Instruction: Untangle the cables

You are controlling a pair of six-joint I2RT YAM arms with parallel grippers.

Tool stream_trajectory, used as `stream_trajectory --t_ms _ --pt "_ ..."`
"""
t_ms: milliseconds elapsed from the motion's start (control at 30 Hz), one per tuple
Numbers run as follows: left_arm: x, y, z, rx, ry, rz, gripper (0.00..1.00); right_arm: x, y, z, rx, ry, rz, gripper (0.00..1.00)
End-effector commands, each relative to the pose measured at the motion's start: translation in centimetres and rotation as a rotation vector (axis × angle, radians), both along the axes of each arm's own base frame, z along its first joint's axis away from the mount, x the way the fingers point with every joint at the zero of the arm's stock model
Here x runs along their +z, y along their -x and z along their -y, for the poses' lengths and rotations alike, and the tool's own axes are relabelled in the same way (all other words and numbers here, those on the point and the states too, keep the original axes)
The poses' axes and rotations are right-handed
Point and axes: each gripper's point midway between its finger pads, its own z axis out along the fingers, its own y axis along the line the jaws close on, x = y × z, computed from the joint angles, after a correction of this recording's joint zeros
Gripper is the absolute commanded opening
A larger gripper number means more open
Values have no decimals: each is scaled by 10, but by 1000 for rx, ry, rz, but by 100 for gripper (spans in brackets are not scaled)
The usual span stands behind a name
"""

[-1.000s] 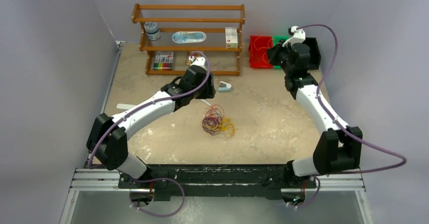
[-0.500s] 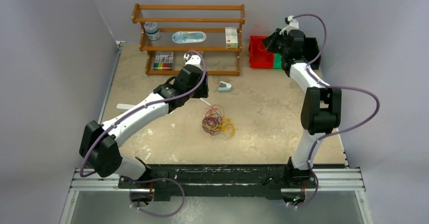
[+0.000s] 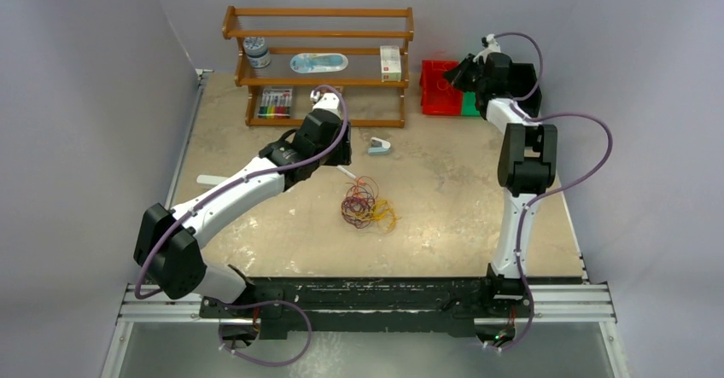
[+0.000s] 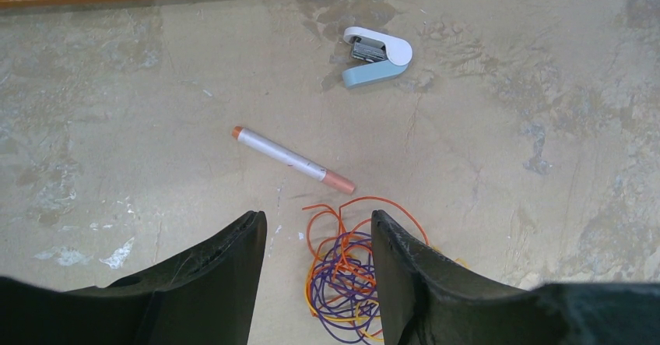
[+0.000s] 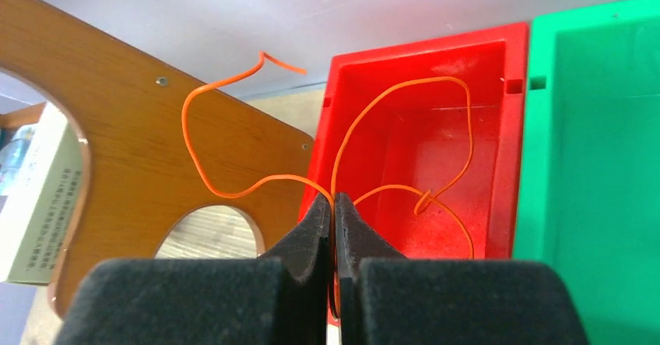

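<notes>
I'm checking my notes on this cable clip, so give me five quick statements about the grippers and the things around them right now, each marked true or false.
1. The right gripper is shut on an orange cable. True.
2. The left gripper grips the tangle. False: it is open and holds nothing; the tangle lies on the table.
3. The orange cable is part of the tangle. False: it is held apart, its loops showing against the red bin.
4. A pen lies between the stapler and the tangle. True.
5. The stapler lies in the red bin. False: it is on the table.
</notes>
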Motion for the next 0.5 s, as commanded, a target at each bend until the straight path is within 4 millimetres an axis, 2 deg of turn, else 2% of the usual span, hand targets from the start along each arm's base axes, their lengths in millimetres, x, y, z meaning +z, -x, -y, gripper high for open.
stream_trajectory --t_ms 0,133,267,467 --pt "13 -5 -3 4 5 36 51 32 -15 18 -92 83 53 0" --pt "12 -5 -2 1 7 32 51 14 -24 39 -180 164 -2 0" --pt "11 -5 -1 -2 10 30 50 1 -29 48 -216 215 -34 0" --pt "11 -6 -1 -2 10 29 50 -18 -34 46 -212 298 -81 0"
